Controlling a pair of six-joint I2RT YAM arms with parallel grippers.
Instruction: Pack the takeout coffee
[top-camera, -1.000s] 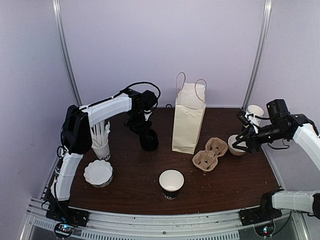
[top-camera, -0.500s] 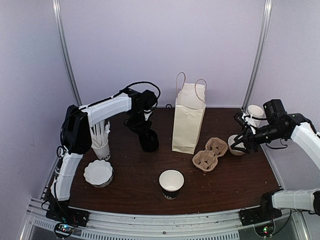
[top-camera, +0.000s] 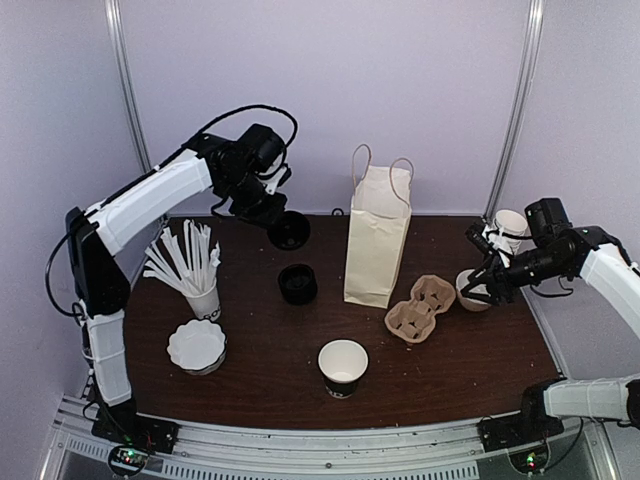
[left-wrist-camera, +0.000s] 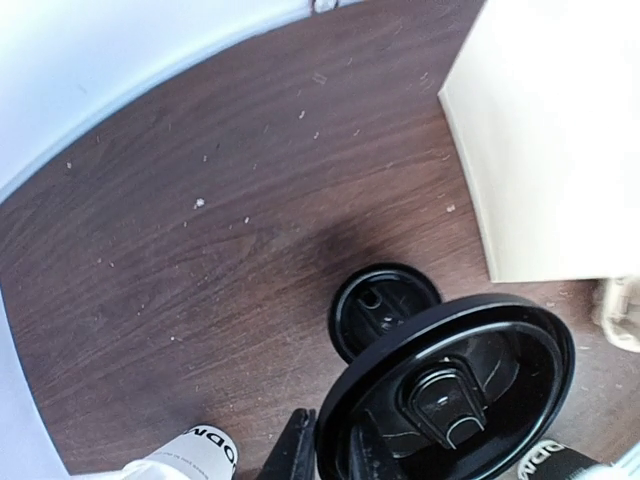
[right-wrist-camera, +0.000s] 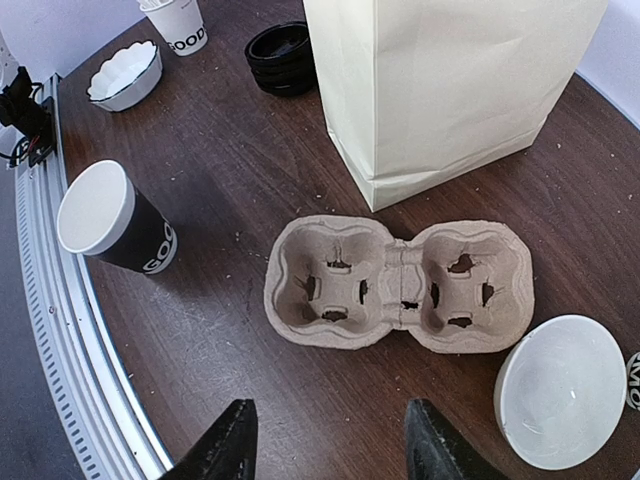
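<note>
No dark cup with a black lid shows in any view. A lidless dark paper cup (top-camera: 342, 367) with a white inside stands near the front middle; it also shows in the right wrist view (right-wrist-camera: 112, 222). My left gripper (top-camera: 280, 222) is shut on a single black domed lid (left-wrist-camera: 450, 390) and holds it in the air above a stack of black lids (top-camera: 297, 283). The tall cream paper bag (top-camera: 378, 240) stands upright right of the stack. My right gripper (right-wrist-camera: 330, 445) is open and empty, well above the table beside a pulp cup carrier (right-wrist-camera: 395, 285).
A white cup of straws (top-camera: 200, 295) and a fluted white bowl (top-camera: 196, 345) stand at the left. A round white dish (right-wrist-camera: 560, 390) lies right of the carrier. A white cup (top-camera: 510, 225) stands at the far right back.
My left gripper has risen up and back from the stack of lids, carrying one black lid. My right gripper has barely moved.
</note>
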